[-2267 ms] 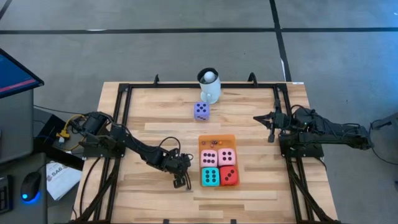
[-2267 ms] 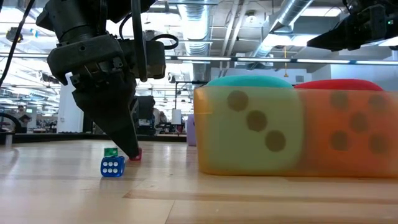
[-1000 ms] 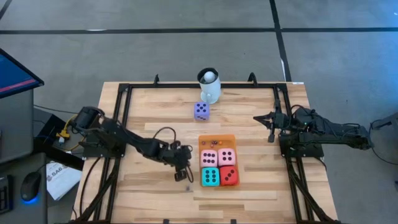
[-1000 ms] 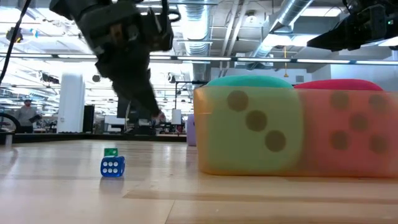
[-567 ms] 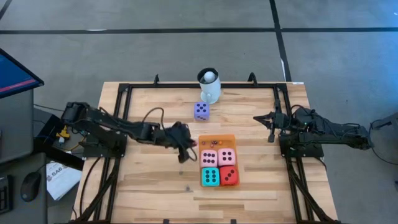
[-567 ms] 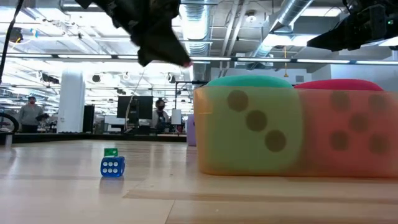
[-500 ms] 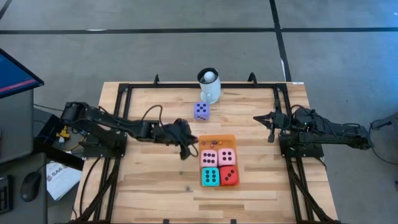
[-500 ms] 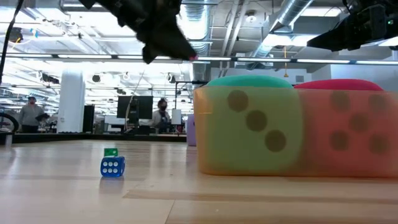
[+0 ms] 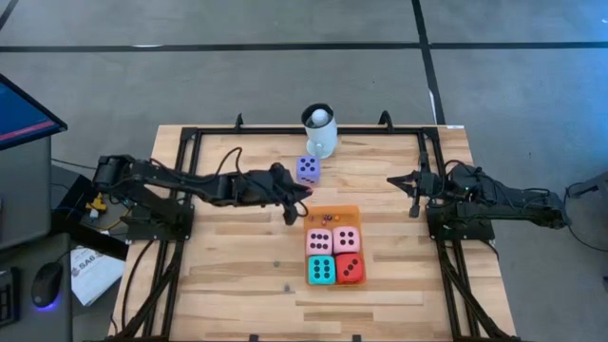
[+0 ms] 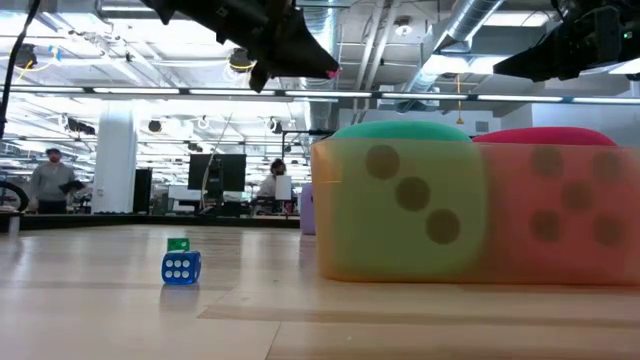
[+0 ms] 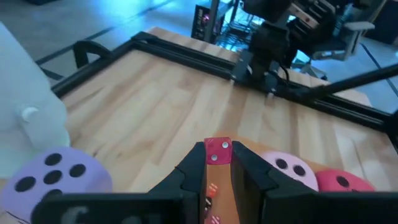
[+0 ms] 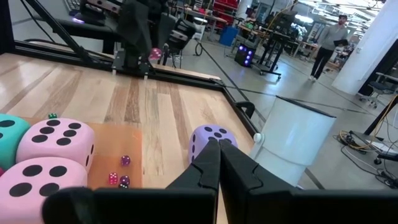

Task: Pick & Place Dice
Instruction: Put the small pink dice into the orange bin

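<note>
My left gripper hovers between the purple die and the far left corner of the orange mat, shut on a tiny red die. Two pink dice, a teal die and a red die sit by the mat's near half. Tiny pieces lie on the mat. A tiny blue die and a green one rest on the table. My right gripper waits shut at the table's right side. My left gripper pinches the tiny red die between its two fingertips, one finger on each of two opposite faces. The fingers slant down from the table's left side. The die is lifted clear, high above the table.
A white mug with a ball stands at the far edge, just behind the purple die. A black frame runs round the tabletop. Bare wood lies left of the mat and along the near edge. People move in the room beyond.
My left gripper, shut on the tiny red die, has risen from the table near the blue and green dice. It has swung toward the far edge and a little right, to the mat's far left corner. The blue and green dice stayed put.
</note>
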{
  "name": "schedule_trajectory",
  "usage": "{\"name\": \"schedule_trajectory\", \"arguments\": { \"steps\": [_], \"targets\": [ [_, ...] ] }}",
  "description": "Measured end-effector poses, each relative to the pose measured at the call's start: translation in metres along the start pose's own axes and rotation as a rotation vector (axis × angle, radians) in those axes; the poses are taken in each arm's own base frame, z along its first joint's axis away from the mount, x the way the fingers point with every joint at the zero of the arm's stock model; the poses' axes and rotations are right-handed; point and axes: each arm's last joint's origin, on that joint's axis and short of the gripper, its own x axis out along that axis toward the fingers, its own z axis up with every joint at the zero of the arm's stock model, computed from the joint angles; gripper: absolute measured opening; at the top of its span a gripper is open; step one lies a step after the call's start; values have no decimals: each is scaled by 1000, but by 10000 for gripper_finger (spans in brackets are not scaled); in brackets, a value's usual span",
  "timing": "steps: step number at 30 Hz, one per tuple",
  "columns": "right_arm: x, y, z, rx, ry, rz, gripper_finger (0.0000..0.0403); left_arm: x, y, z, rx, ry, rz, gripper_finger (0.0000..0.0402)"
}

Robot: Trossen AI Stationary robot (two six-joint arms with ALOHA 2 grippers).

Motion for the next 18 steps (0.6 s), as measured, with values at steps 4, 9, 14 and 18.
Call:
{"name": "schedule_trajectory", "arguments": {
  "steps": [4,9,14,18],
  "targets": [
    [0,0,0,1,-5,-1,0,4,1,2,-13,-34,-1,40],
    [0,0,2,4,-16,-5,0,24,-1,-6,-10,-95,-16,40],
    [0,-1,2,5,-16,-8,0,47,-2,-19,10,-105,-13,40],
    [0,-1,1,5,-15,-9,0,65,1,-28,18,-59,-11,40]
  ]
}}
